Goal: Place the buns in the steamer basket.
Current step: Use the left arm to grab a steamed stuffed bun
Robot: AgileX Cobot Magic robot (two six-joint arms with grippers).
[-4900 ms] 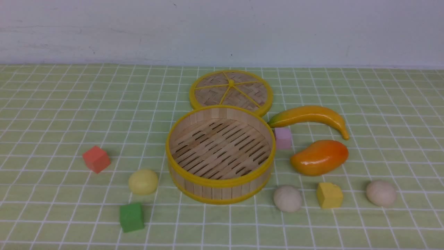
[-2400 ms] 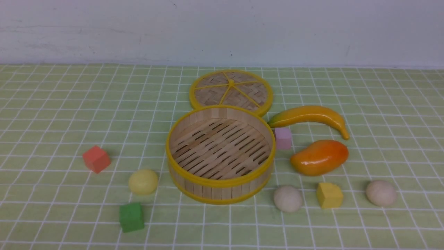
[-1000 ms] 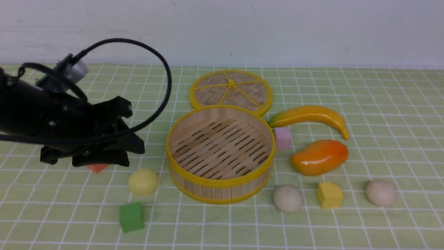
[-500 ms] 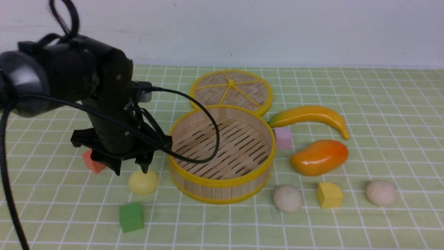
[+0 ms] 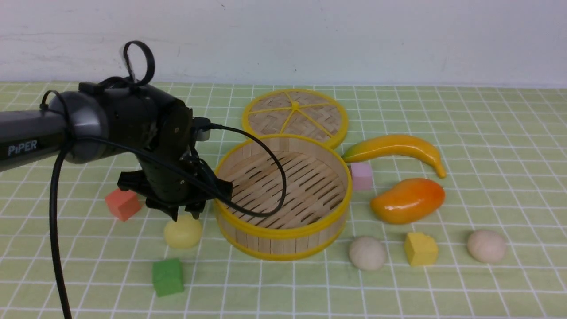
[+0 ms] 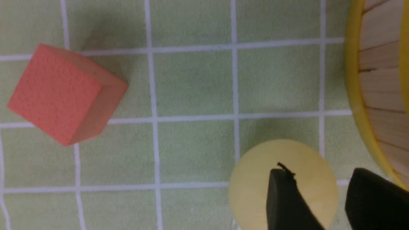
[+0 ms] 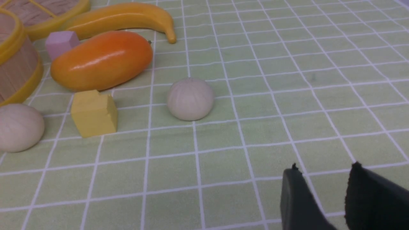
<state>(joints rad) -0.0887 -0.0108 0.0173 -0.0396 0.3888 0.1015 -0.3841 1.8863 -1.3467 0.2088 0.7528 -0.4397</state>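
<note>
1. Step in hand, as judged: the first pick. The left end effector is hung point-down directly over the pale yellow bun, with its fingertips just above the crown.
2. Left end effector state: the jaws are parted with nothing between them, and no grip on the bun is seen. In the left wrist view one finger is laid across the bun's outline. The other falls between the bun and the basket wall, so the centring looks biased toward the basket.
3. The pale yellow bun is found on the worktop, near-left of the steamer basket, close to its wall but apart. A red cube lies farther left and a green cube nearer, both clear of the bun.
4. The steamer basket is seen mid-worktop, upright, with bare slats. No bun has been loaded.
5. Two off-white buns are noted near-right: one close to the basket, the other farther right, with a yellow cube between them.
6. The right end effector is seen only in its own wrist view, low over bare cloth. Its jaws are moderately parted and nothing is held.
7. Next move, as judged: a small shift away from the basket so the bun is straddled, then a short descent and closure at its widest part. A lift above the yellow rim would be needed before the carry right. A high pinch may slip off the dome, and the basket-side finger may foul the wall.
</note>
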